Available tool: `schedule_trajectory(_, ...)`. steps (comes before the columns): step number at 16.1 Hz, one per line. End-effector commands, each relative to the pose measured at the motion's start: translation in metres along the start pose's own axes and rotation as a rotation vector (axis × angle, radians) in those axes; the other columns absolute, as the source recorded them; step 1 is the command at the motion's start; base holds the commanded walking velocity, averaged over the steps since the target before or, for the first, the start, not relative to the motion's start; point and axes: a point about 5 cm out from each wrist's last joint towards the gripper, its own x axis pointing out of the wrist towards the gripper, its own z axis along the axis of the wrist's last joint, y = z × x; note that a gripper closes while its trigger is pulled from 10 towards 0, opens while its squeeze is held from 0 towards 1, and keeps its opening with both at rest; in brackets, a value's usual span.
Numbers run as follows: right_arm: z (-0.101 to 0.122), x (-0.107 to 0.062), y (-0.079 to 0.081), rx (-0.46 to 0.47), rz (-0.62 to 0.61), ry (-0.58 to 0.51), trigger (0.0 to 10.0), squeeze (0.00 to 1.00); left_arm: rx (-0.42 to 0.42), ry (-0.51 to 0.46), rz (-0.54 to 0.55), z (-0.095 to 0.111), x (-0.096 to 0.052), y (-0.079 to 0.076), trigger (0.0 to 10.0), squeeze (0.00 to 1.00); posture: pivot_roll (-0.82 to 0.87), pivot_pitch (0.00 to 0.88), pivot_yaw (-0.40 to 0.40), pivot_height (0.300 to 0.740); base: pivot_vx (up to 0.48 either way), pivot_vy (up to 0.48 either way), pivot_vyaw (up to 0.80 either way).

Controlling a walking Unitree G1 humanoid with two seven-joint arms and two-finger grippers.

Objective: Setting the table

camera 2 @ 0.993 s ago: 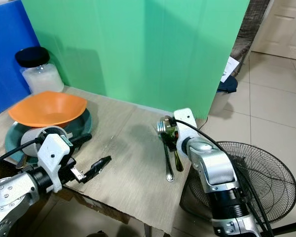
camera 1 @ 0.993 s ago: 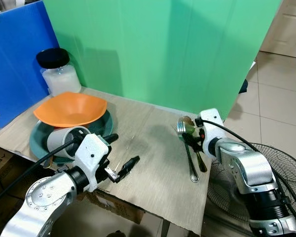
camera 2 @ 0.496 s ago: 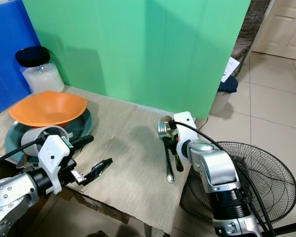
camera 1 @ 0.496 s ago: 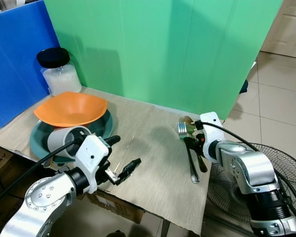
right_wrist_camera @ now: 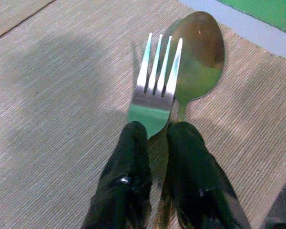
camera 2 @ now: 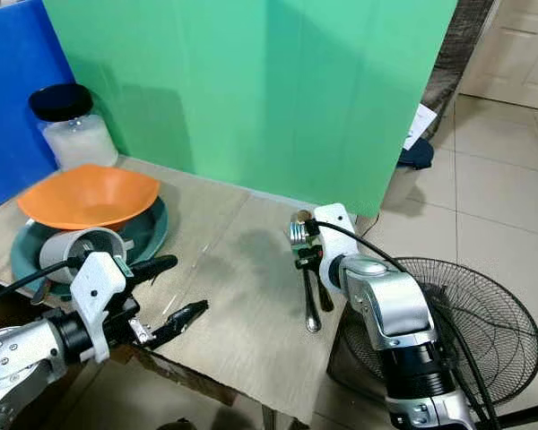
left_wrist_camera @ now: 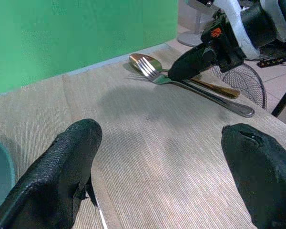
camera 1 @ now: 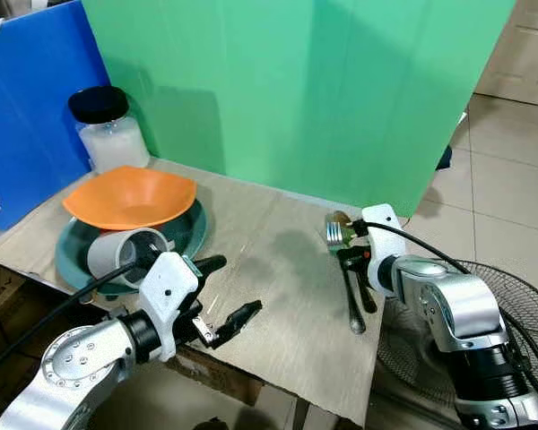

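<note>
A silver fork (camera 1: 336,235) and a gold spoon (right_wrist_camera: 200,43) lie side by side on the beige table mat (camera 1: 278,269) near its right edge. My right gripper (camera 1: 351,262) is low over them. It is shut on the fork at the neck, just behind the tines (right_wrist_camera: 155,95). At the mat's front edge my left gripper (camera 1: 233,287) is open, and only bare mat shows between its fingers (left_wrist_camera: 81,143). An orange bowl (camera 1: 130,195) and a grey cup (camera 1: 117,253) on its side rest on a teal plate (camera 1: 193,235) at the left.
A jar (camera 1: 108,130) with a black lid stands at the back left, against a blue board (camera 1: 31,98). A green board (camera 1: 296,90) walls off the back of the table. A floor fan (camera 1: 520,305) lies beyond the right edge.
My left gripper has drifted a little toward the front edge and its fingers have spread slightly wider. The right gripper stays at the fork's neck.
</note>
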Motion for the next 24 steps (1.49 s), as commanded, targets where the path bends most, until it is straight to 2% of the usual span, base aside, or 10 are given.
schedule_trajectory(1,-0.001,-0.001,-0.001,0.013,-0.005,0.011,0.0,0.0,0.007,-0.002,-0.022,0.002,0.0,-0.003,10.0,0.0,0.16,0.0,0.021,0.74,0.0,0.0,0.0)
schedule_trajectory(7,0.002,-0.002,-0.001,0.024,-0.01,0.0,0.0,0.0,0.01,0.004,-0.022,0.002,-0.001,-0.002,10.0,0.0,0.16,0.0,0.024,0.74,0.0,0.0,0.0)
schedule_trajectory(9,0.008,-0.005,-0.001,0.026,-0.01,-0.029,0.0,0.0,0.012,0.004,-0.02,0.001,-0.001,-0.002,10.0,0.0,0.16,0.0,0.024,0.74,0.0,0.0,0.0)
schedule_trajectory(14,0.035,-0.023,0.002,-0.004,0.012,-0.182,0.0,0.0,0.014,0.004,-0.018,0.0,-0.001,-0.001,10.0,0.0,0.16,0.0,0.026,0.74,0.0,0.0,0.0)
schedule_trajectory(18,0.035,-0.028,0.005,-0.029,0.018,-0.19,0.0,0.0,0.017,0.004,-0.019,0.0,0.0,-0.001,10.0,0.0,0.15,0.0,0.03,0.74,0.0,0.0,0.0)
schedule_trajectory(19,0.03,-0.028,0.006,-0.063,0.018,-0.168,10.0,0.0,0.018,0.006,-0.021,0.0,0.0,-0.001,10.0,0.0,0.15,0.0,0.031,0.74,0.0,0.0,0.0)
schedule_trajectory(20,0.018,-0.027,0.005,-0.092,-0.006,-0.112,10.0,1.0,0.02,0.014,-0.025,-0.002,-0.001,-0.002,10.0,0.0,0.15,0.0,0.03,0.74,0.0,0.0,0.0)
schedule_trajectory(24,0.008,-0.021,-0.002,-0.097,-0.066,-0.078,10.0,1.0,0.022,0.017,-0.031,-0.002,0.0,-0.003,10.0,0.0,0.15,0.0,0.032,0.74,0.0,0.0,0.0)
